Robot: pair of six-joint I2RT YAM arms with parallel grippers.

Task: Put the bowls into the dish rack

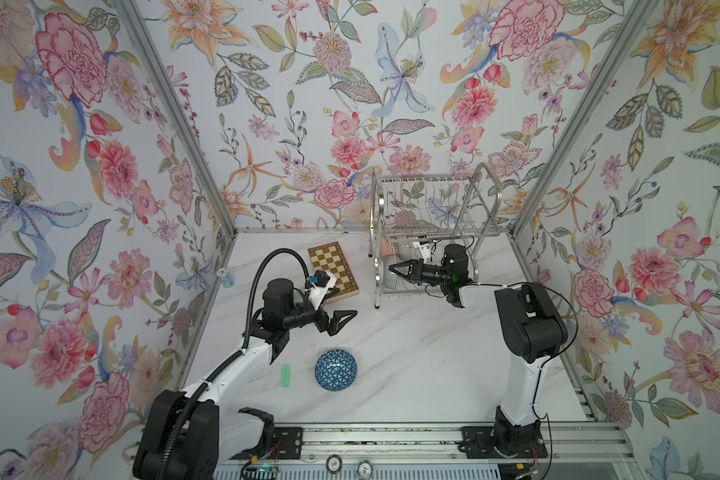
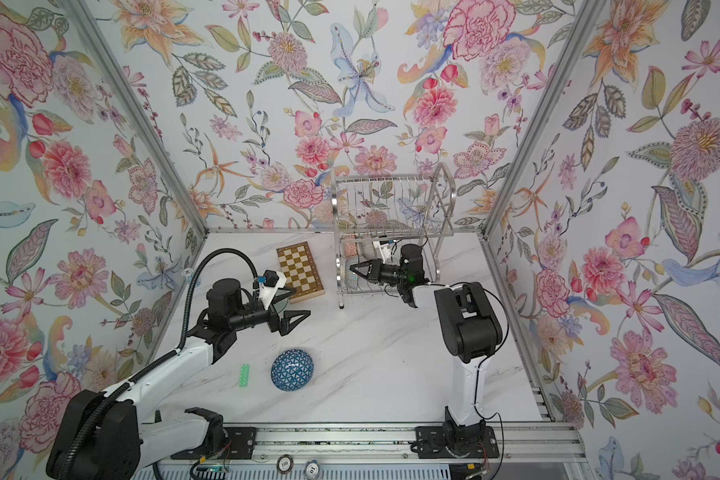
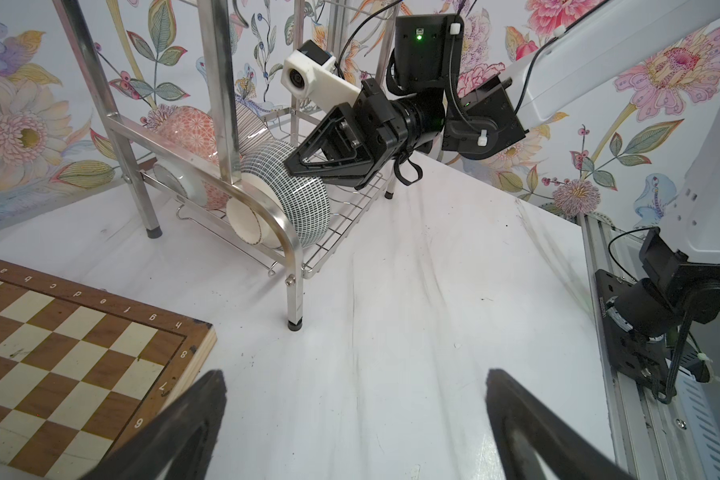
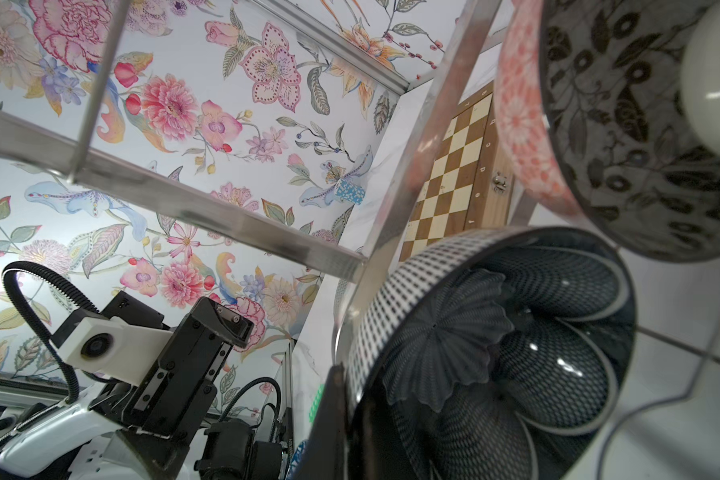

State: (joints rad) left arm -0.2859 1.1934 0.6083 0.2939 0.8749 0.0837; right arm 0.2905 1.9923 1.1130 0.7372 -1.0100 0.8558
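Right hand point(image 3: 290, 167) is closed, looks pinched on the rim of the dashed bowl point(image 3: 300, 208), reaching inside the bottom shelf point(image 3: 341, 232) of the dish rack point(image 1: 433, 178). That bowl lies on its side on the wires, so probably not let go yet. Same shelf, just behind it: a red-patterned bowl point(image 3: 188, 124) and a striped bowl, also on their sides. Top shelf holds nothing I can see. Left hand point(image 1: 344, 322) is wide open, empty, hovering above the counter point(image 1: 412, 353). The blue triangle bowl point(image 1: 336, 370) sits on the counter near it, well apart from the rack. So three in, one left.
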